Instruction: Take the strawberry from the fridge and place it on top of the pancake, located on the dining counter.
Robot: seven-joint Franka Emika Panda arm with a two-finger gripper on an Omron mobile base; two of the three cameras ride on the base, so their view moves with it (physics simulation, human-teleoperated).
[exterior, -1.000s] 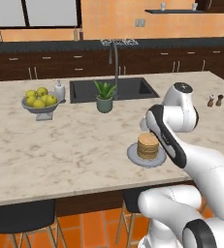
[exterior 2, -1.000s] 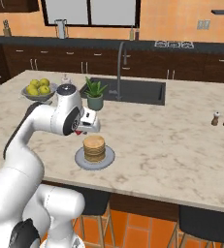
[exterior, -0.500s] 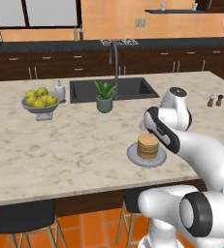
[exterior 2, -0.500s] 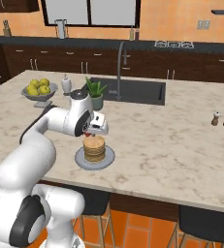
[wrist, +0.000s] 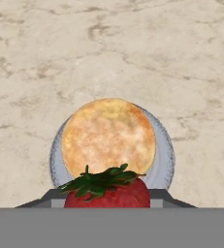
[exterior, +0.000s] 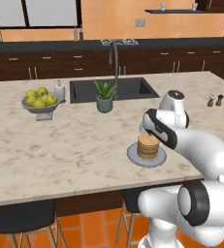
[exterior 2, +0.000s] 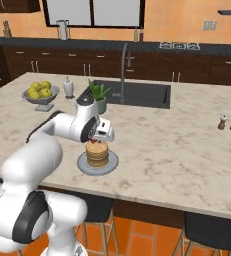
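Red strawberry (wrist: pixel 107 193) sits clamped between half-parted jaws, just above the pancake (wrist: pixel 108 137) on its plate (wrist: pixel 165 160).

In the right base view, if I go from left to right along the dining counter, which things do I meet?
Bowl of yellow-green fruit → white bottle → potted plant → sink → two small shakers, all on the dining counter. The pancake lies nearer, below the plant, so I leave it out.

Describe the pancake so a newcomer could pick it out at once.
On the big marbled dining counter, look at the near edge in front of the dark sink. The pancake is a golden stack on a small grey plate, unlike the fruit bowl farther left.
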